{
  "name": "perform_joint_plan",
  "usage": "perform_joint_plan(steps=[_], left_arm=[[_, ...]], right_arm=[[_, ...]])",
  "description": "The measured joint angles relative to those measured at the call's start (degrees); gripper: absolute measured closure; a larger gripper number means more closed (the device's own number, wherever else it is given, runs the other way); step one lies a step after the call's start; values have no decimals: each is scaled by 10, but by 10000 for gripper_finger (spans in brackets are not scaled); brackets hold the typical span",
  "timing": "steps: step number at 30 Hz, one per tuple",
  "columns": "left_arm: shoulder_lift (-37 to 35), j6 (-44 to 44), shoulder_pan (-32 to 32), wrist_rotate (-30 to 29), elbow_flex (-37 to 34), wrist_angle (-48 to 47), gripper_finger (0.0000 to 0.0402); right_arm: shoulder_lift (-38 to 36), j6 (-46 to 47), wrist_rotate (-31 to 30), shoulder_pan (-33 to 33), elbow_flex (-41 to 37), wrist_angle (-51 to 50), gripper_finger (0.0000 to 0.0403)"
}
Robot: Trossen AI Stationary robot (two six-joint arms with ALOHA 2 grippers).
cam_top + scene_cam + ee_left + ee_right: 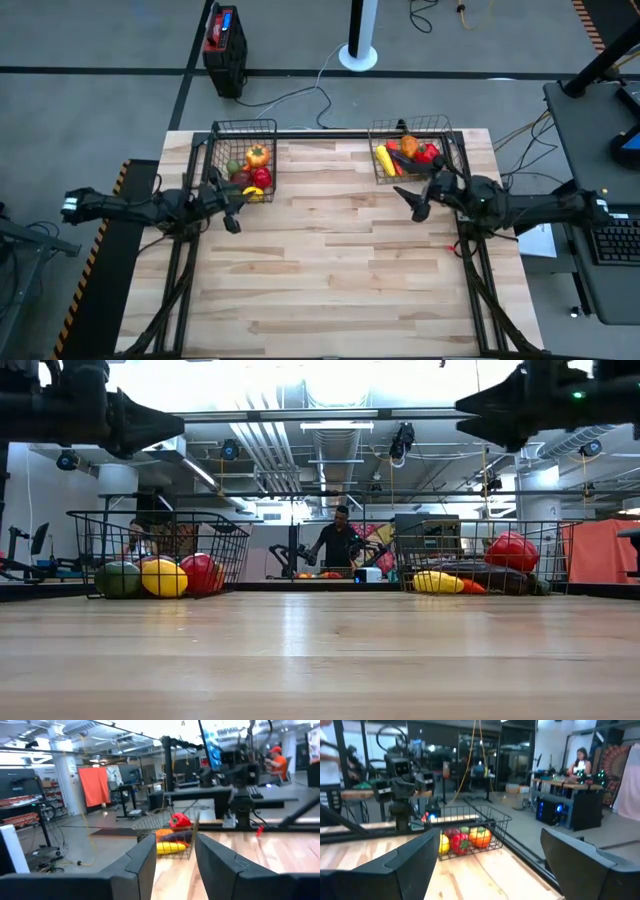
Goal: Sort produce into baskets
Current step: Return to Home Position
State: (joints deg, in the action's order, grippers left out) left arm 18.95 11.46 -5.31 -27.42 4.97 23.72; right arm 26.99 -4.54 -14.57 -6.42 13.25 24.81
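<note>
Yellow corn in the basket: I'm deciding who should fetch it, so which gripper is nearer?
Right. The right gripper hovers close beside the corn's basket; the left gripper is far across the table, beside the other basket.

Table (pixel 330 290): one, pale wood.
Baskets: two, wire mesh; left basket (pixel 245 124); right basket (pixel 420 120).
Arms: two, dark; grippers: two, left gripper (pixel 175 840) and right gripper (pixel 489 837).
Produce in left basket: five pieces counted from above; one orange-yellow piece (pixel 257 156); one bright red piece (pixel 261 178); one yellow piece (pixel 252 193); one green piece (pixel 233 167); one dark red piece (pixel 241 178).
Produce in right basket: four pieces certain; one yellow corn (pixel 385 160); one orange piece (pixel 409 146); one red pepper (pixel 428 152); one purple eggplant (pixel 405 160); any further pieces cannot be told.
Black-and-red box (pixel 224 45): one, on the floor.
People (pixel 340 542) beyond the table, low view: two.
</note>
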Motion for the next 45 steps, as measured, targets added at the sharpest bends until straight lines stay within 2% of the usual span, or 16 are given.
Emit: perform_joint_plan(steps=[4,8,12,14,17,22,23,28,33,45], left_arm=[[-43,15,6,8,4,-15,286],[-112,25,6,10,33,-112,287],[-189,14,6,16,45,-193,287],[-189,10,5,26,43,-191,287],[-179,-1,5,40,30,-190,287],[-189,-21,5,60,-38,-135,287],[-190,-26,5,60,-44,-150,287],[-173,-62,5,54,-44,-185,287],[-164,-75,5,-7,-42,-192,287],[-156,-75,5,-10,-37,-191,287]], right_arm=[[-79,1,0,0,-41,-3,67],[-156,1,0,0,-68,-30,69],[-234,1,0,0,-72,-113,69],[-268,3,0,0,-72,-152,70],[-269,3,11,0,-77,-164,74],[-258,7,43,0,-124,-100,82],[-258,12,43,0,-125,-113,84],[-244,-10,45,0,-125,-120,96],[-241,-19,41,0,-125,-123,107],[-238,36,41,0,-125,-124,103]])
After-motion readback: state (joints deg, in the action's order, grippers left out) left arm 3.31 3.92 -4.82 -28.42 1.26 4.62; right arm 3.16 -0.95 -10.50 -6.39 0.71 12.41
